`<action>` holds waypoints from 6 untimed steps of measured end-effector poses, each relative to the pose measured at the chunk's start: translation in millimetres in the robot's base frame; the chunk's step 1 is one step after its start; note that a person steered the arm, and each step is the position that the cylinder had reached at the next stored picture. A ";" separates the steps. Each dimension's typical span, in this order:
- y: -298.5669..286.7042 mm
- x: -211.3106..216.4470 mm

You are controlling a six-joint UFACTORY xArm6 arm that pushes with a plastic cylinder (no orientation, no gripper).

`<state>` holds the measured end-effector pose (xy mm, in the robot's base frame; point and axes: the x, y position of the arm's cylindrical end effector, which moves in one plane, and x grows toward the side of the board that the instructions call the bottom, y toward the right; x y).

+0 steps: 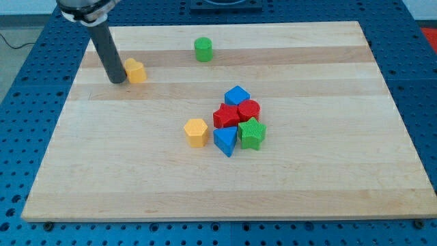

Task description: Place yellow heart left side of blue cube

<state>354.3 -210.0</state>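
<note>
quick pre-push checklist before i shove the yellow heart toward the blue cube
1. My tip at the yellow heart: ok, it sits against the heart's left side in the view.
2. Push side suits a push toward the view's right: ok.
3. Blue cube located: ok, at the top of the central cluster.
4. Spot left of the cube free: ok, bare board there.
5. Obstacles near the goal: not ok, the red block touches the cube and the yellow hexagonal block lies below the path.
6. Green cylinder off the path: ok.

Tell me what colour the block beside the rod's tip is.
Yellow block, touching my tip on its right, camera view.
</note>
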 end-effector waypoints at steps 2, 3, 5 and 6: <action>-12.8 -44.3; 29.0 -17.0; 103.3 56.7; 99.7 30.5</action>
<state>384.8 -110.2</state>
